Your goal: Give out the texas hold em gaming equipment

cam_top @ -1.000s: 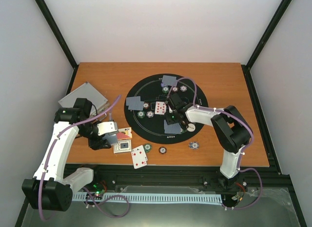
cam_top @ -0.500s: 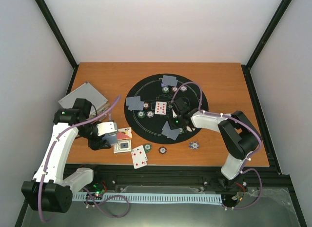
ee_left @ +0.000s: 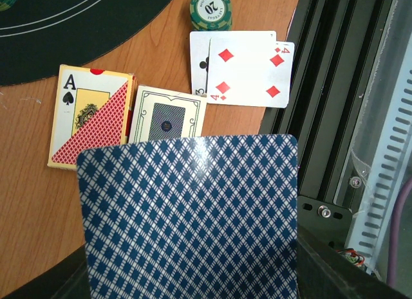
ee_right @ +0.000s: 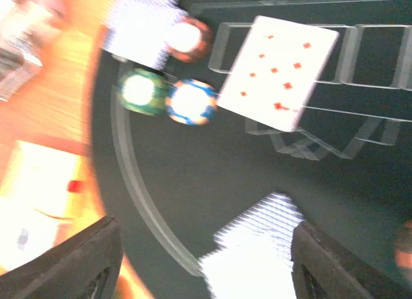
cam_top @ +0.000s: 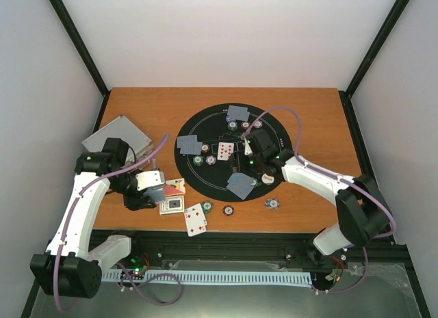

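Left wrist view shows the left gripper (cam_top: 153,193) pinching a blue-checked card (ee_left: 190,215) over the wooden table (ee_left: 26,202). Beyond it lie a green chip (ee_left: 210,8) marked "20", a four of diamonds (ee_left: 251,71) overlapping a card marked "3", and a card box (ee_left: 90,116) printed with "A" and a spade. The right gripper (ee_right: 203,260) hangs over the black mat (ee_right: 193,177), its fingers spread apart, above blurred chips and a red-pip card (ee_right: 277,71).

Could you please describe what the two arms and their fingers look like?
Both the left arm and right arm have smooth white link shells between bulky black joint housings. A thin purple cable loops along each, and small green lights glow on the black housings. The fingers are black.
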Motion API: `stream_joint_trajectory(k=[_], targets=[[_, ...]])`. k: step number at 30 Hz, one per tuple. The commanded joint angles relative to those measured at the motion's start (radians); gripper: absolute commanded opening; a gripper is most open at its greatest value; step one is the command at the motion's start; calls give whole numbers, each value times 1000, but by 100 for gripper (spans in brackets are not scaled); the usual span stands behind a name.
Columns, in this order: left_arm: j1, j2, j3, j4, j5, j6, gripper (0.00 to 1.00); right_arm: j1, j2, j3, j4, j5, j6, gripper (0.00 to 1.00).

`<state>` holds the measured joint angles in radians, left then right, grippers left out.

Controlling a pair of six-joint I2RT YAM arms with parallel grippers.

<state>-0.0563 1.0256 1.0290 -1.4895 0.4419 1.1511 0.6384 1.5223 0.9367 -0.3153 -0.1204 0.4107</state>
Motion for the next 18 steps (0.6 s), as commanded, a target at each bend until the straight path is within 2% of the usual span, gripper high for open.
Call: stream_joint_trajectory(k=[1, 5, 7, 10, 18], targets=[[1, -9, 6, 1, 37, 7, 1, 63, -34, 28, 157, -237, 240, 74], [1, -10, 8, 0, 47, 6, 1, 194, 6, 10, 387, -389, 402, 79], [2, -10, 9, -2, 46, 7, 1, 239, 38, -20, 558, -457, 493, 80], [2, -12, 10, -5, 39, 10, 1, 294, 90, -28, 741, -514, 590, 81], [1, -9, 13, -6, 41, 12, 1, 410, 224, 57, 847, -547, 669, 79]])
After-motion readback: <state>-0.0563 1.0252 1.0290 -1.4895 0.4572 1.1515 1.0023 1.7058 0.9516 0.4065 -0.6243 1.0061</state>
